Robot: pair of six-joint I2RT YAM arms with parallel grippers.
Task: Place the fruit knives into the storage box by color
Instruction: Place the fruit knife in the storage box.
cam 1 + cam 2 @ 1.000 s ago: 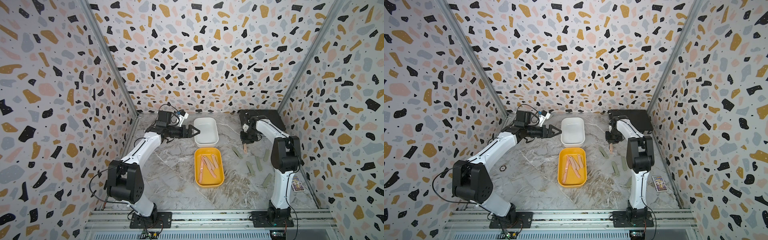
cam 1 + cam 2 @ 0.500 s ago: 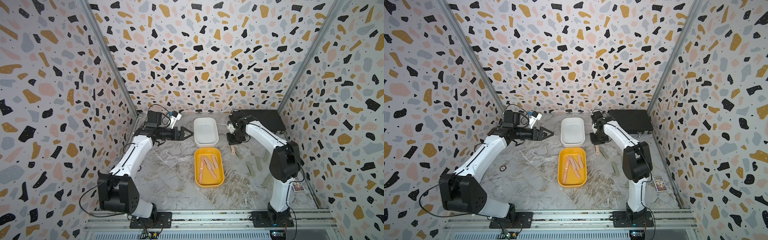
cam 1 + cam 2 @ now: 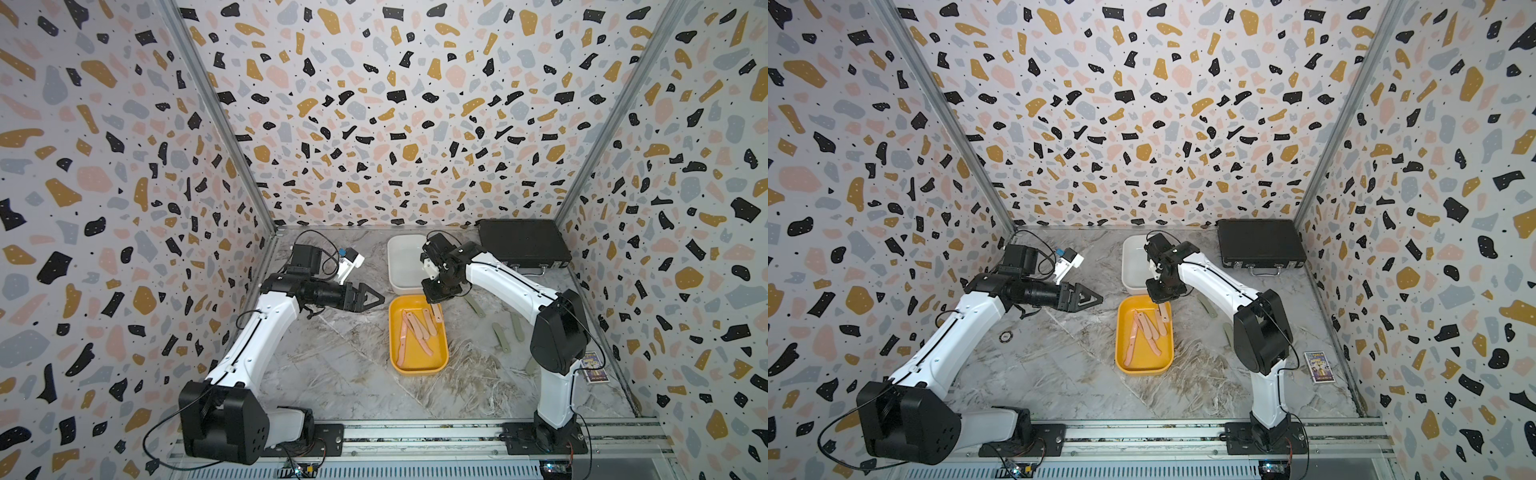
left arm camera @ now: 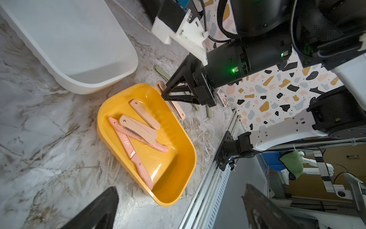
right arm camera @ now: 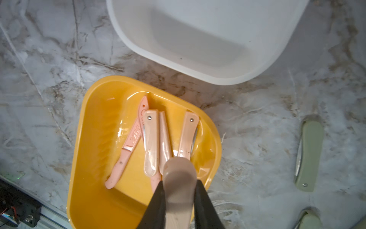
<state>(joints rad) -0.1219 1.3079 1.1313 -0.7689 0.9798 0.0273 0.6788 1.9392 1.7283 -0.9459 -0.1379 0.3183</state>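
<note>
**A:** Swung in from three o'clock, the right gripper (image 3: pixel 435 300) is clamped on a pink knife (image 3: pixel 437 312) over the yellow tray's (image 3: pixel 415 372) one-o'clock corner.

**B:** Why there?

**A:** Other pinks lie inside, so probably colour-sorting. Green knives (image 3: pixel 500 337) wait outside the tray at three o'clock.

**B:** Left gripper (image 3: pixel 376 297)?

**A:** Jaws apart, pulled back toward nine o'clock, seemingly keeping clear.

Taking the white box (image 4: pixel 79 87) as twelve o'clock from the yellow box (image 4: pixel 184 178), I see the right gripper (image 4: pixel 164 95) between one and two o'clock, clamped on a pink knife (image 4: pixel 179 109) above the rim. Five more pink knives (image 4: pixel 138 128) lie inside. My left gripper (image 4: pixel 180 189) sits between nine and ten, fingers (image 4: pixel 95 212) spread wide, holding nothing. A green knife (image 4: pixel 161 70) lies past the right gripper.
</note>
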